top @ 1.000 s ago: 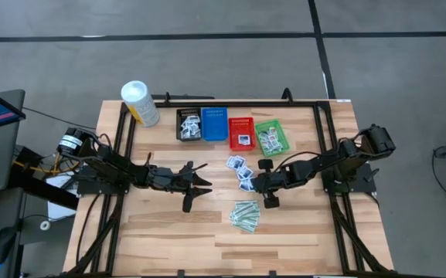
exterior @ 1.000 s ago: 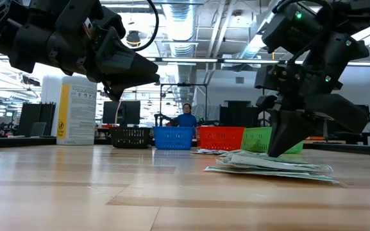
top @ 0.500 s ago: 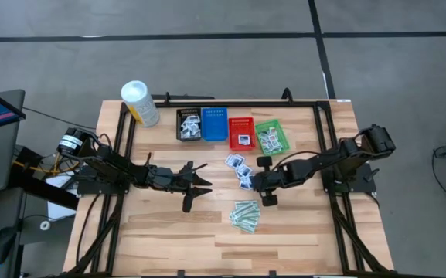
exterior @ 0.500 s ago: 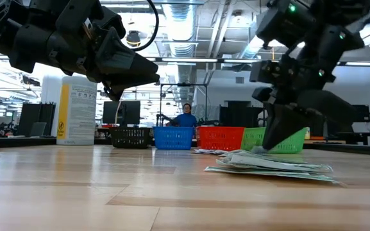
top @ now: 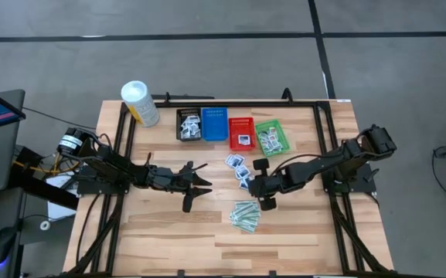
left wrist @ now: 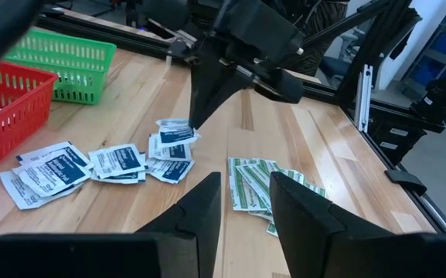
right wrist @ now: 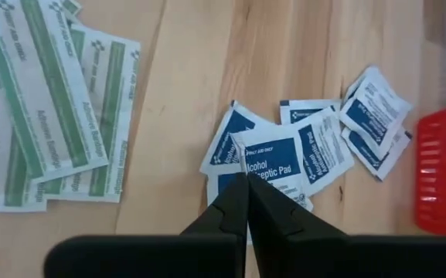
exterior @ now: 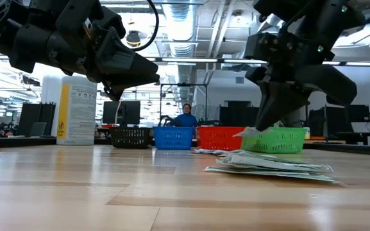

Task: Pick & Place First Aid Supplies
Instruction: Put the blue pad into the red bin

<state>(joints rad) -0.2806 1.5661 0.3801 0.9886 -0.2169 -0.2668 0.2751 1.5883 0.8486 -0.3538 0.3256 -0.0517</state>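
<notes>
While the left tool (top: 197,185) hangs over the bare left-middle of the wooden worktop (top: 161,232), its fingers (left wrist: 199,212) parted with nothing between them, we see the right tool (top: 255,184) closed on the corner of a single alcohol prep pad (right wrist: 273,158), a white packet with a blue panel. In the left wrist view that pad (left wrist: 176,133) hangs from the pinched tips just above the loose pile of similar alcohol pads (left wrist: 91,164) lying on the worktop, clear of the wood. From above, this pile (top: 238,166) sits in the middle of the worktop, just in front of the baskets, and the right tool is at its near edge.

Nearer the front edge lies a second heap, the green-striped adhesive bandage strips (top: 245,215), flat and overlapping; they show beside the pads in the right wrist view (right wrist: 45,108).

Along the far side stand four mesh baskets in a row: black (top: 182,133), blue (top: 214,123), red (top: 240,123) and green (top: 279,131). We can make out white packets in the black, red and green ones. A tall white tub with a yellow label (top: 139,103) stands at the far left corner. In the low view a person in blue (exterior: 186,118) is in the room behind the baskets.
</notes>
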